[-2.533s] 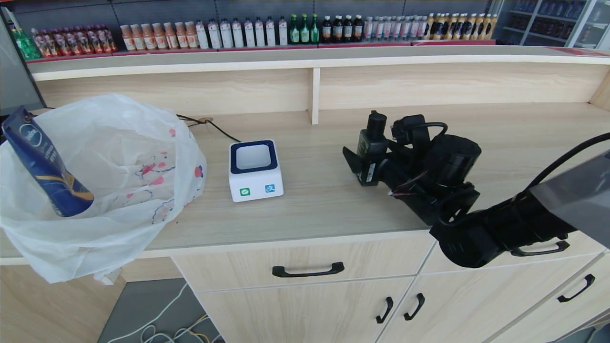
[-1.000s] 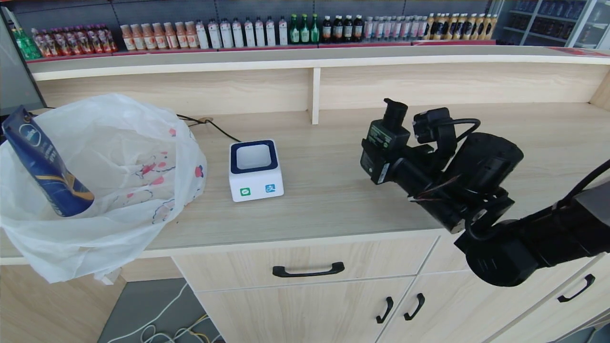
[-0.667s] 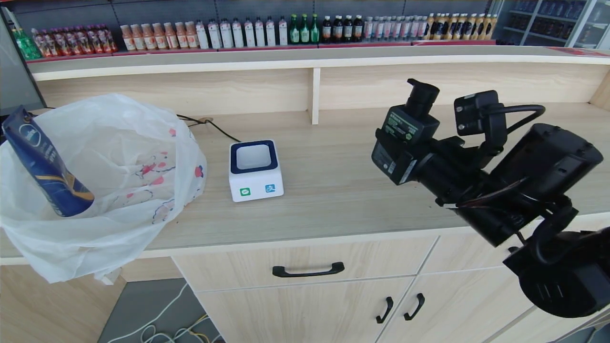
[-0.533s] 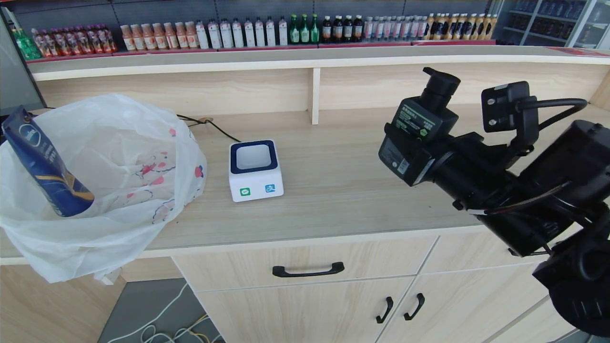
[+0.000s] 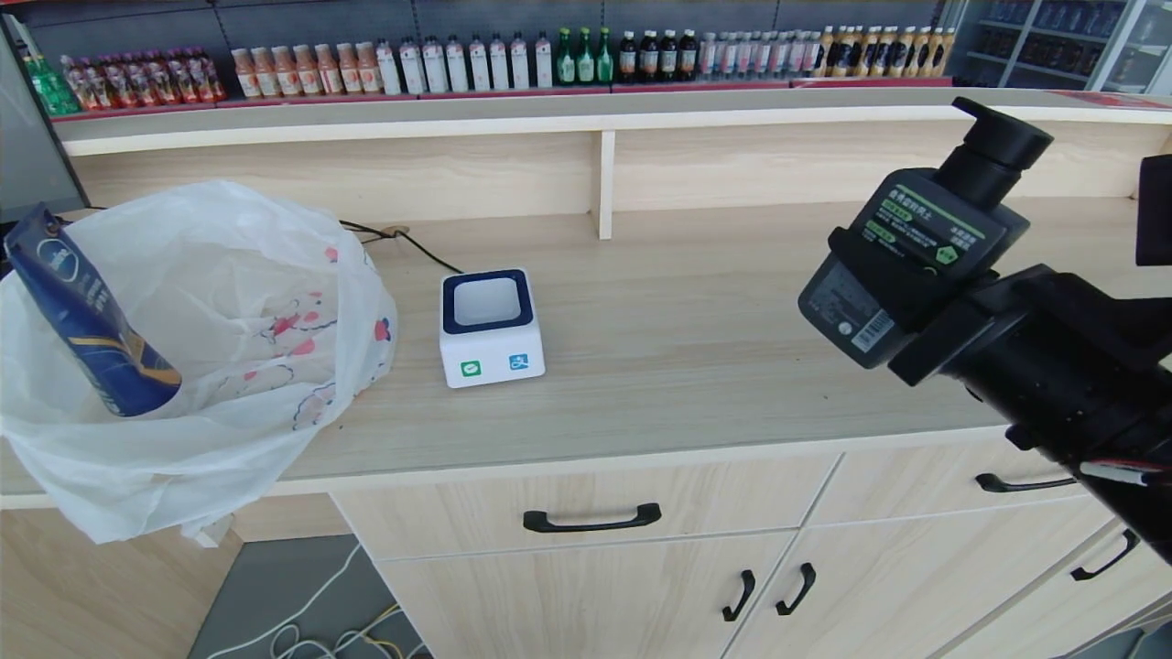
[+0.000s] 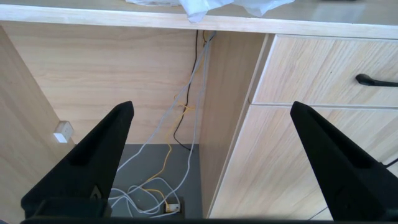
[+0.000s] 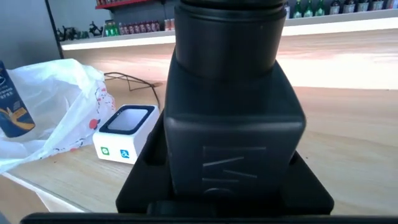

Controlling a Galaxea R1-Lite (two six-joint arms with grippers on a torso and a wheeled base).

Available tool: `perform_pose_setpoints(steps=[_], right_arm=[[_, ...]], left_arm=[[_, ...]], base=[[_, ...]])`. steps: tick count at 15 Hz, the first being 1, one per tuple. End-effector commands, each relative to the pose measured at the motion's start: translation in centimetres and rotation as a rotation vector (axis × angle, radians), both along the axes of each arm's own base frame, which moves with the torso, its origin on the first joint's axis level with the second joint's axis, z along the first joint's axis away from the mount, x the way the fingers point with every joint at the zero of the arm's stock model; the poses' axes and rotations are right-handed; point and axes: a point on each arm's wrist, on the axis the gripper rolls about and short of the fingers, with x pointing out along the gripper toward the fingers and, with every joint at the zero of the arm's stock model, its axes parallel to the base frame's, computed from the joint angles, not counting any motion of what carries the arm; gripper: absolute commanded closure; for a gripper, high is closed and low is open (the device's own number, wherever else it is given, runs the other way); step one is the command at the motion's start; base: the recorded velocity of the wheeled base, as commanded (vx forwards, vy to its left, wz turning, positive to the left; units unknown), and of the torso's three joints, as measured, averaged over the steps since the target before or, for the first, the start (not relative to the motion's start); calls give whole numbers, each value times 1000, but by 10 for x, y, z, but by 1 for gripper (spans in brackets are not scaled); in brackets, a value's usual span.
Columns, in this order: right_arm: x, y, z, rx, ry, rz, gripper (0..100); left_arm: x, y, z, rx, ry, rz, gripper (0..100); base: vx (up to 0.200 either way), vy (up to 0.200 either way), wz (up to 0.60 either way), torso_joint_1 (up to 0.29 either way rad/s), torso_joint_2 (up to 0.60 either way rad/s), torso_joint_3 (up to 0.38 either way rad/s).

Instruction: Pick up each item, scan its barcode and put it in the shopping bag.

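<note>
The bottle (image 5: 920, 233) is black with a pump cap (image 5: 993, 151), up in the air over the counter (image 5: 696, 366), tilted so the cap points to about 1 o'clock. The right gripper (image 5: 916, 311) is clamped tight round its lower body. The barcode (image 5: 872, 330) is a small white patch near the base, and from here it faces down toward 7 o'clock, not yet at the reader.

The scanner (image 5: 488, 325), a white box with a dark-framed window (image 5: 486, 301) on top, sits on the counter well away at the bottle's 9 o'clock. I'd say the step in hand is the scan, so the job is mostly wrist work. The arm should carry the bottle across toward 9 o'clock and roll it until the barcode patch looks straight down into the window. It should then hold close above and steady rather than sweeping past. The grip sits close beside the code, so a finger could cover part of it if the bottle slips.

A cable (image 5: 394, 233) runs off the scanner at its 11 o'clock, worth staying clear of. The bag (image 5: 229, 275) slumps open farther along at 9 o'clock, with a blue packet (image 5: 87, 316) already propped in its 9 o'clock side. The bottle should drop in nearer the middle.

The left gripper (image 6: 211, 109) hangs below counter level facing the cupboard, fingers spread wide, holding nothing.
</note>
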Motion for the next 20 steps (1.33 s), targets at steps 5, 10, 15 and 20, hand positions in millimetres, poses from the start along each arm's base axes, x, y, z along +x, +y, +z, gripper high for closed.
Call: perform_pose_setpoints(steps=[5,10,15,20], right_arm=[[-4,-2,-5,95,76,59,100],[-1,4,-20,128,183,232,100],[14,25,-33,239,269,428,100],[26,40,-49,150,252,663,100]], left_arm=[[0,0,0,0,0,0,0],[0,0,0,0,0,0,0],[0,0,0,0,0,0,0],[0,0,0,0,0,0,0]], base=[[0,0,0,0,0,0],[0,0,0,0,0,0],[0,0,0,0,0,0],[0,0,0,0,0,0]])
